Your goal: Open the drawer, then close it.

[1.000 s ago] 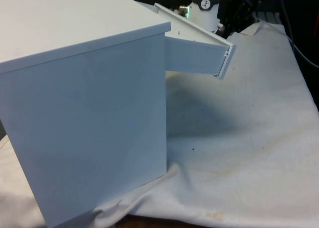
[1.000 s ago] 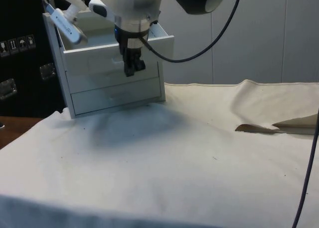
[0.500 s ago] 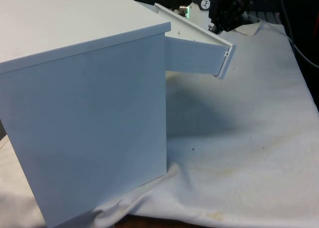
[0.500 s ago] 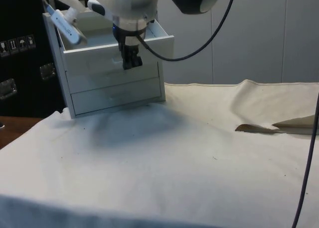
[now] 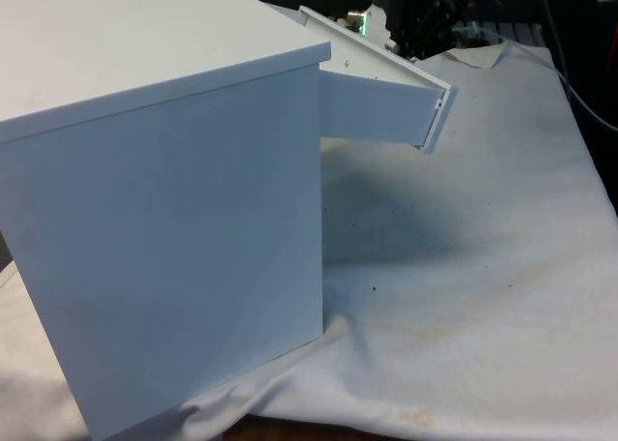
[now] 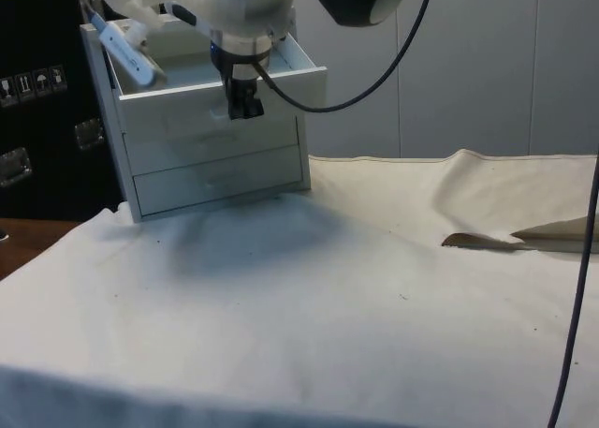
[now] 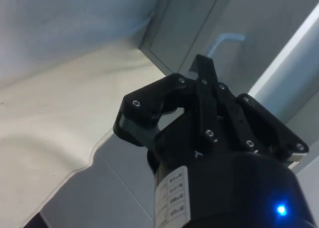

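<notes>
A white chest of drawers (image 5: 164,200) stands on the cloth, and in the side view its drawer fronts (image 6: 220,170) face outward. Its top drawer (image 6: 220,95) is pulled out; in the front view the drawer's side and front panel (image 5: 436,113) jut toward the front view's right. My black gripper (image 6: 245,108) hangs just in front of that drawer's front panel, near its upper edge, and it also shows behind the panel (image 5: 415,45). In the wrist view the gripper (image 7: 203,68) is shut on nothing, pointing toward a pale drawer handle (image 7: 225,38).
The white cloth (image 6: 309,306) covers the table and is rumpled into folds at the side view's right (image 6: 524,233). A black cable (image 6: 582,259) hangs down at that edge. Bare cloth (image 5: 483,267) lies beside the chest in the front view.
The gripper has risen slightly at the top drawer's front. The drawer has not moved.
</notes>
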`<state>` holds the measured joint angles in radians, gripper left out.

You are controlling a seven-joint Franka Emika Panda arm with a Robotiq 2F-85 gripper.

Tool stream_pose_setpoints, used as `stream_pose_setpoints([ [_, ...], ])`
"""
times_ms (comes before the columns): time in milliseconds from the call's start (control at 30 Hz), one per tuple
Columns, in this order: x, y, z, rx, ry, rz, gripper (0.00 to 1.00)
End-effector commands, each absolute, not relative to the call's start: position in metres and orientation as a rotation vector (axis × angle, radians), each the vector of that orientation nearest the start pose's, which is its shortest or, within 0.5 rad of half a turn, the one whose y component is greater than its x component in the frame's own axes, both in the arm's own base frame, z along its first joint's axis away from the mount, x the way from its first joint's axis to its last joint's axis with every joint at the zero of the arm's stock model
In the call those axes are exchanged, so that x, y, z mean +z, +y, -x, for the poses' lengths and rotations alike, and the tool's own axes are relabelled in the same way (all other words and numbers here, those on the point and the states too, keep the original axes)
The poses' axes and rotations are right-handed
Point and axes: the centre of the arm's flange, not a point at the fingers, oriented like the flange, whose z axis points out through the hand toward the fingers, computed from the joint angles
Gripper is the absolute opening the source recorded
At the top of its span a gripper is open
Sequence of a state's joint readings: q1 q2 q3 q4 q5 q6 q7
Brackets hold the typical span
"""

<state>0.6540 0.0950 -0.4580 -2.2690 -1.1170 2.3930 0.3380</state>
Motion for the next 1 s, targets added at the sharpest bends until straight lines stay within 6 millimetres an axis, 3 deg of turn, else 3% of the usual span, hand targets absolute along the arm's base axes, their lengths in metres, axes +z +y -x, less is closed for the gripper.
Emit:
stream_pose_setpoints([
  [0, 0.329, 0.096, -0.527, 0.284, 0.823, -2.215, 0.0],
  [467, 0.343, 0.074, -0.539, 0.281, 0.789, -2.152, 0.0],
  [600, 0.342, 0.078, -0.536, 0.269, 0.784, -2.165, 0.0],
  [633, 0.348, 0.071, -0.54, 0.274, 0.782, -2.144, 0.0],
  [967, 0.363, 0.064, -0.544, 0.266, 0.768, -2.127, 0.0],
])
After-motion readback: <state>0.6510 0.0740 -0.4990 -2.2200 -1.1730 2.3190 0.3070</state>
